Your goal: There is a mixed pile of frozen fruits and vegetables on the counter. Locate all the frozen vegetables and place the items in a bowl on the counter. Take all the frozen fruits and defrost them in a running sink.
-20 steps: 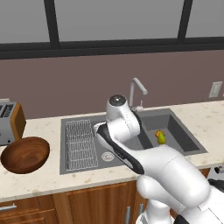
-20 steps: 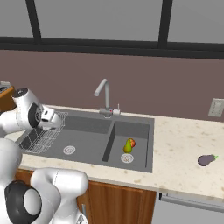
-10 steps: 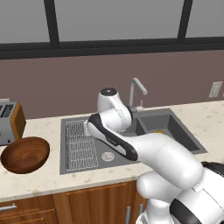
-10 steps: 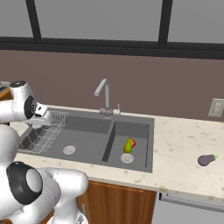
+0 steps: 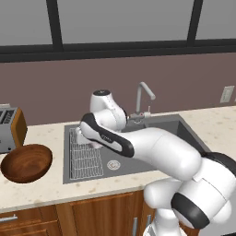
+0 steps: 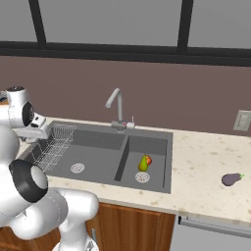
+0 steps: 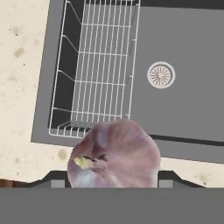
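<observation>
In the hand view my gripper [image 7: 113,179] is shut on the pale whitish-pink bulb [image 7: 114,155], one of the frozen vegetables. It hangs above the near-left corner of the dark grey sink [image 7: 183,105], beside the wire rack [image 7: 103,65]. The brown wooden bowl [image 5: 26,162] sits on the beige counter [image 5: 46,189], left of the sink [image 5: 94,169]. A yellow-green pear, a frozen fruit, lies in the smaller basin, with a reddish fruit behind it. The purple eggplant [image 6: 231,179] rests on the counter [image 6: 196,166] far to the right.
A toaster [image 5: 9,129] stands behind the bowl at the left edge. The curved silver tap [image 5: 144,99] rises behind the sink's divider. The larger basin has a round drain [image 7: 160,75]. A wall outlet [image 6: 242,120] sits at the right.
The arm has swung left a little, from just right of the wire rack to over it, with the bulb still in the gripper. Pear and eggplant have not moved.
</observation>
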You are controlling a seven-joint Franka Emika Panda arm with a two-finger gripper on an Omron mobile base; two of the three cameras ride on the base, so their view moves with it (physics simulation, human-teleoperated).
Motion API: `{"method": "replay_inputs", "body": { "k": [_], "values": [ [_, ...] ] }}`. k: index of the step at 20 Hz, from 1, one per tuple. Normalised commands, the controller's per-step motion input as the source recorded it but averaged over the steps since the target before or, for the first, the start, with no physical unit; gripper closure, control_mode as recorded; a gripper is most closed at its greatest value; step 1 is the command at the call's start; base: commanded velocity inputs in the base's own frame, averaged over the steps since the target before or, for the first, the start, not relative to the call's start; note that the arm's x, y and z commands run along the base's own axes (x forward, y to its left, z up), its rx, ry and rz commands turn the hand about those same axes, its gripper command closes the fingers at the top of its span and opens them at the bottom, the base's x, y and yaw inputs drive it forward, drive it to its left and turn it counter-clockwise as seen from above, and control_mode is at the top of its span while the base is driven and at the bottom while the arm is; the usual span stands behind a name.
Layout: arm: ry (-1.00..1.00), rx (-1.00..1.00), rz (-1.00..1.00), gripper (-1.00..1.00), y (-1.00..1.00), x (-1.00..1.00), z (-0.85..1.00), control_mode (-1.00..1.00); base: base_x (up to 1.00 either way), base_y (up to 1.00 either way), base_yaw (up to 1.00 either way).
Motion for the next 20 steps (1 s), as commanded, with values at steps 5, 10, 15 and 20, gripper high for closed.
{"method": "replay_inputs", "body": {
  "k": [5,10,15,20],
  "values": [
    [0.03,0.00,0.02,1.00,0.53,0.00,0.03,-1.00,0.00,0.00,0.00],
    [0.01,0.00,0.01,1.00,0.49,0.00,0.12,-1.00,0.00,0.00,0.00],
    [0.00,0.00,0.04,1.00,0.34,-0.01,0.12,-1.00,0.00,0.00,0.00],
    [0.02,0.00,0.10,1.00,0.38,0.03,0.07,-1.00,0.00,0.00,0.00]
  ]
}}
